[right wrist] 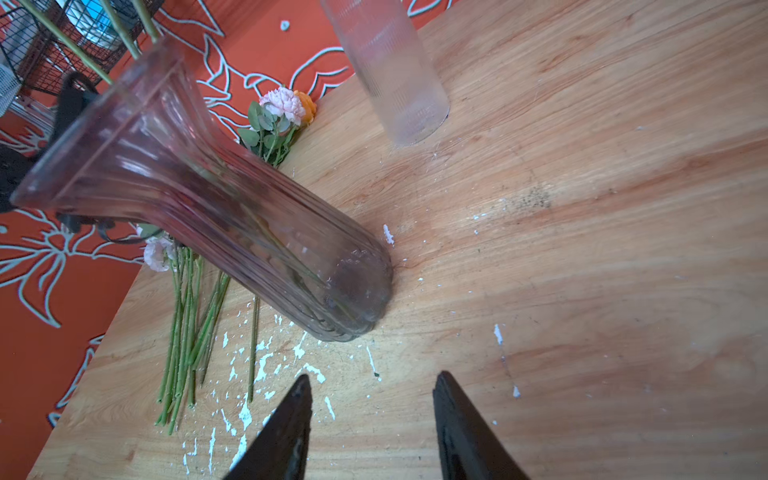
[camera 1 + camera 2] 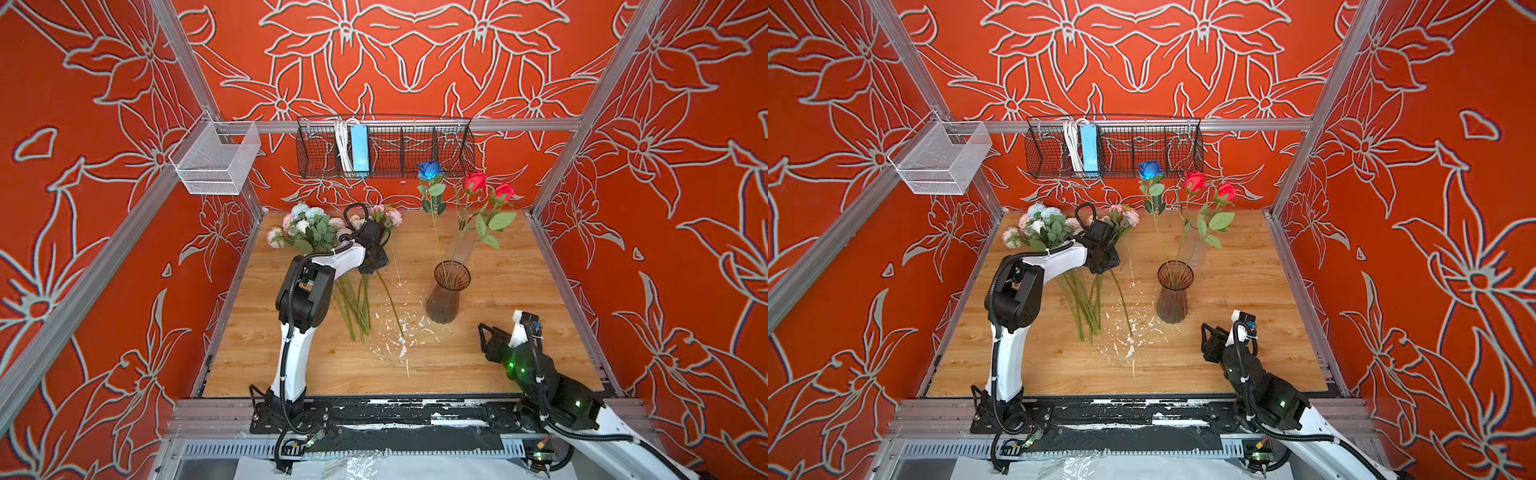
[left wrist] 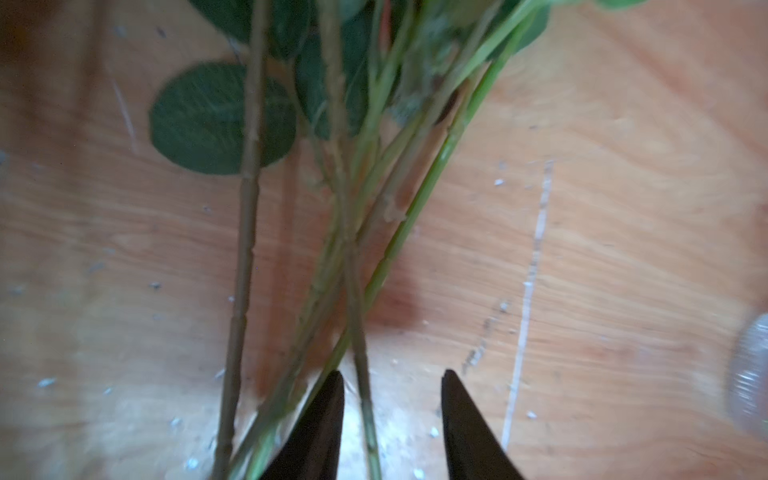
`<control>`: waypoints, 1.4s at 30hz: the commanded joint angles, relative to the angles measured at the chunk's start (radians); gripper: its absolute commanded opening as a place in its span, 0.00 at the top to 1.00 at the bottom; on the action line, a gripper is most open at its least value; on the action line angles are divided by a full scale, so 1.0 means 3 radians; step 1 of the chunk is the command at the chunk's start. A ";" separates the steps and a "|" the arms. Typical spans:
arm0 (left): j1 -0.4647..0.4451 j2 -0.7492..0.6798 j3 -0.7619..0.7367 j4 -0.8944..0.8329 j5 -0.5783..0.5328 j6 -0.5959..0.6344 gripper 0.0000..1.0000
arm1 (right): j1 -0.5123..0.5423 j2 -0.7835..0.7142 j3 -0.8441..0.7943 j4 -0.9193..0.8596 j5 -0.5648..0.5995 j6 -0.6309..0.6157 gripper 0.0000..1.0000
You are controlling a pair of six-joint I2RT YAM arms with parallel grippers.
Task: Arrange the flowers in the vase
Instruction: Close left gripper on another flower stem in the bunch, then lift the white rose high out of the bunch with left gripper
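Flowers (image 2: 309, 230): three roses (image 2: 475, 181) stand in the vase (image 2: 446, 295); the rest lie bunched on the bench (image 2: 498, 365); left pincer (image 3: 392, 374) open astride one stem (image 3: 365, 395), not clamping; right pincer (image 1: 373, 376) open, empty, near vase.

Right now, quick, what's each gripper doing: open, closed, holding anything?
Left gripper: open, jaws astride one green stem, not clamped on it.
Right gripper: open, nothing between its jaws.
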 commanded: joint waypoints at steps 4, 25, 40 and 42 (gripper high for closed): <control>0.0020 0.0020 -0.0070 -0.0041 -0.0074 0.0025 0.64 | 0.0007 0.0007 -0.0057 -0.0142 0.0096 0.0108 0.51; 0.0036 -0.1710 -0.1719 0.1155 0.0408 -0.0334 1.00 | 0.0005 0.0150 0.0198 -0.0162 -0.0049 0.0096 0.51; -0.0158 -0.4247 -0.2906 0.2555 0.0745 0.0363 1.00 | -0.0004 0.0833 0.0674 -0.0061 -0.0402 0.0039 0.50; -0.0307 -0.4349 -0.2731 0.2589 0.0739 0.0667 1.00 | -0.0007 0.0909 0.0638 0.0045 -0.0431 0.0067 0.50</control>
